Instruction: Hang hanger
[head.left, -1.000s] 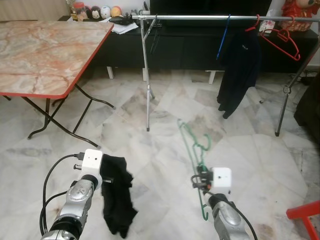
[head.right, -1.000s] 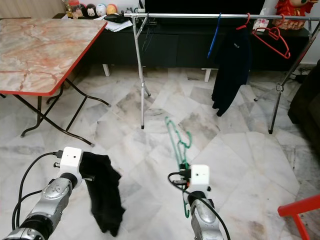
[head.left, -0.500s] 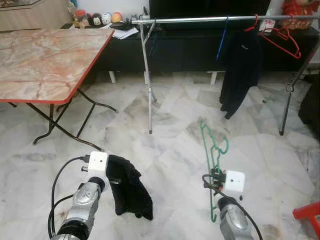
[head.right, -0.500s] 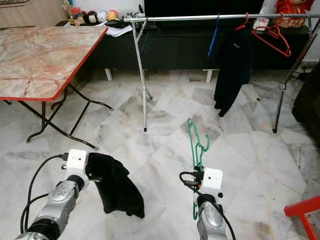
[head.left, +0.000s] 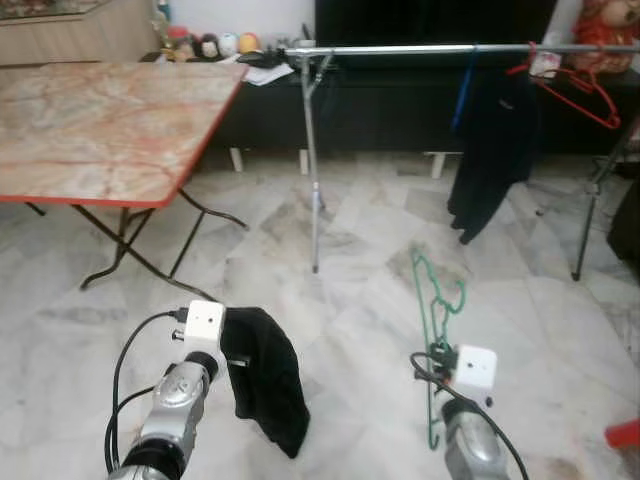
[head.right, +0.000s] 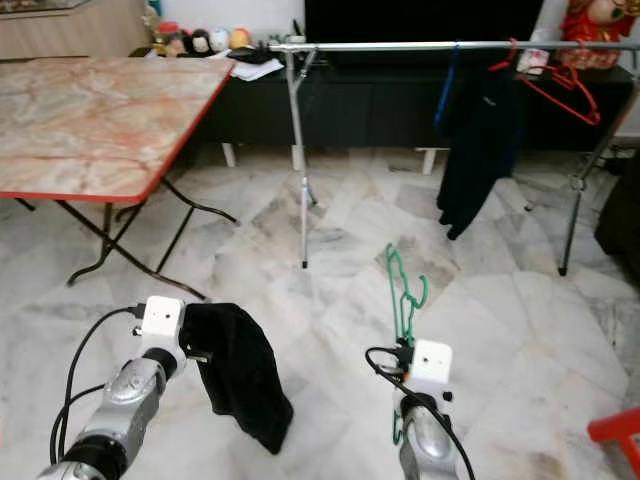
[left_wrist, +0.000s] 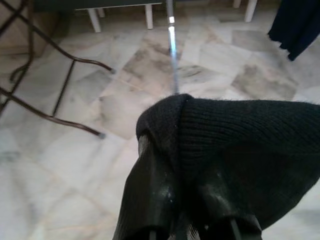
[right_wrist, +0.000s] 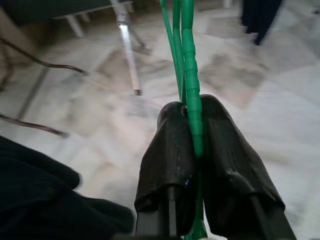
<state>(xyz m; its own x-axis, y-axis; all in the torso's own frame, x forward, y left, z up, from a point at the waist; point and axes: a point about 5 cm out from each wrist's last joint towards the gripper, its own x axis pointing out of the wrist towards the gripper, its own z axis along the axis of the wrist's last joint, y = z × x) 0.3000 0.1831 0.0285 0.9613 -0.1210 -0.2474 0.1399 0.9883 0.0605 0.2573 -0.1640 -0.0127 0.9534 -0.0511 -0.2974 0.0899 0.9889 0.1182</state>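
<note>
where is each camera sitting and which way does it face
Left and right eye views: on the head, looking forward and down at the clothes rail; both arms show.
Left wrist view: along the left tool, wrapped in a black garment.
Right wrist view: along the right tool, gripping the green hanger.
Both wrist views share the rail's leg.

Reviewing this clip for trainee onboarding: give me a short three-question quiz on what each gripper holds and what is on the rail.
1. True or false: the right gripper is shut on the green hanger.
2. What does the left gripper hold: A a red hanger, B a black garment, C nothing?
3. Fill in: on the clothes rail, a dark garment hangs from a ____ hanger.

Key: 1 true; 2 B; 3 blue.
</note>
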